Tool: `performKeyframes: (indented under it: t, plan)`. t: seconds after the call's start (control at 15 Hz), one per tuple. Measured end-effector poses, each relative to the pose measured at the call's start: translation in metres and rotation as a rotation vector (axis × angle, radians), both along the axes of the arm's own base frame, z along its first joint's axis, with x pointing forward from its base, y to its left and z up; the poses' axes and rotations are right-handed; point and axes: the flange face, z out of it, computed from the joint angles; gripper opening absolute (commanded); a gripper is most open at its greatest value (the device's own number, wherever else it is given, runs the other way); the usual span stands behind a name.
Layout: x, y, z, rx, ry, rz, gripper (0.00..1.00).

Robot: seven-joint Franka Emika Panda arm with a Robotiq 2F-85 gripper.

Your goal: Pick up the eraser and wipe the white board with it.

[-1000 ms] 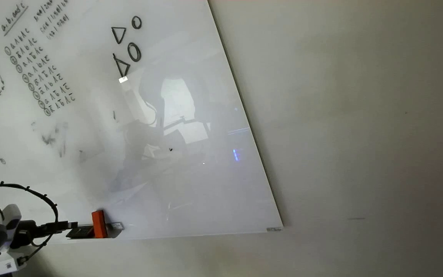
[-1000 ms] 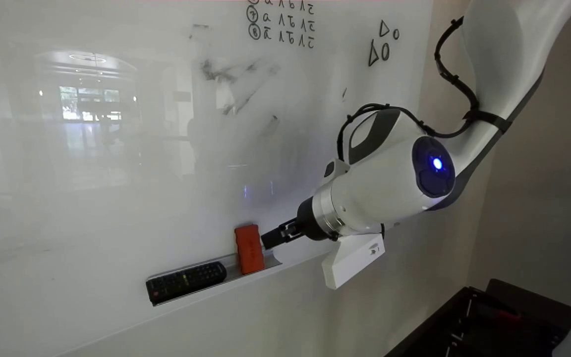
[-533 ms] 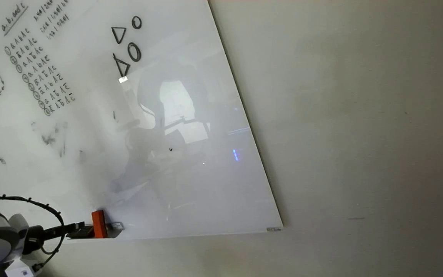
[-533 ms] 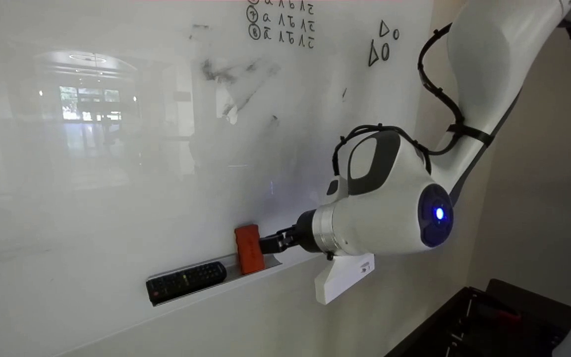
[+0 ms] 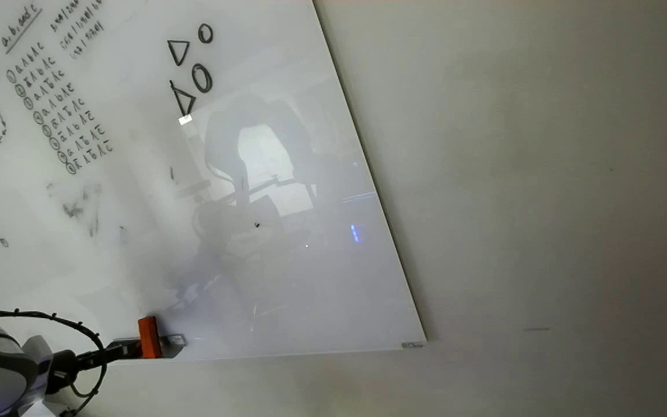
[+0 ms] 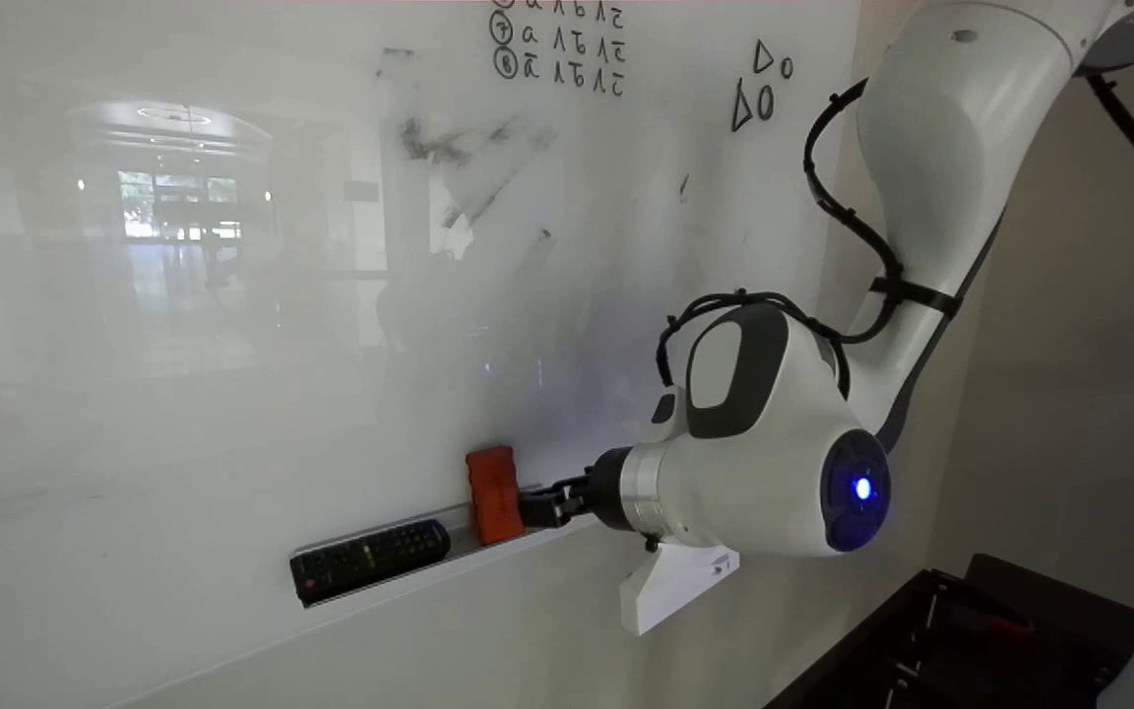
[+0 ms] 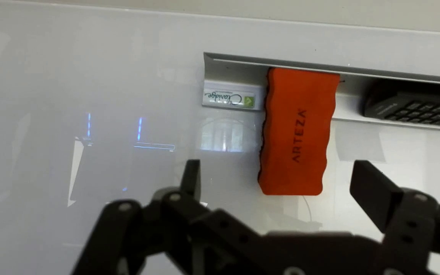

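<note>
The eraser (image 7: 298,130), a red-orange block, stands upright on a small tray, against the white board (image 7: 90,72), in the wrist view. It also shows in both exterior views (image 5: 149,337) (image 6: 495,495). The white board (image 5: 264,260) (image 6: 262,394) carries black writing, drawn triangles and circles, and grey smudges. My gripper (image 7: 275,168) is open and empty, with one finger to each side of the eraser's line and the eraser ahead of the fingertips. In an exterior view the gripper (image 6: 539,507) appears right beside the eraser; whether they touch cannot be told.
The tray (image 6: 462,522) is fixed low on the board. A black remote (image 6: 370,561) lies in it beside the eraser, also seen in the wrist view (image 7: 414,105). A dark table (image 6: 921,650) stands below the arm. Plain wall (image 5: 513,174) borders the board.
The arm and gripper have moved down, from beside the eraser's upper part to beside its lower part, and closer to it in an exterior view. The eraser has not moved.
</note>
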Motion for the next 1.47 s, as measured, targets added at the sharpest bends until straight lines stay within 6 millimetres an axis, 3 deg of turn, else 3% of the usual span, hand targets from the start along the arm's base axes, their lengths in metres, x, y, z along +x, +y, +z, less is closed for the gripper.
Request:
performKeyframes:
  t: [0.4,0.73,1.2,1.47]
  plan:
    - [0.006,-0.003,-0.003,-0.033,-0.076,-0.029,1.00]
    - [0.016,-0.003,-0.027,-0.043,-0.167,-0.033,1.00]
    - [0.034,0.026,-0.030,0.020,-0.179,-0.060,1.00]
    - [0.039,0.018,-0.040,0.019,-0.150,-0.107,1.00]
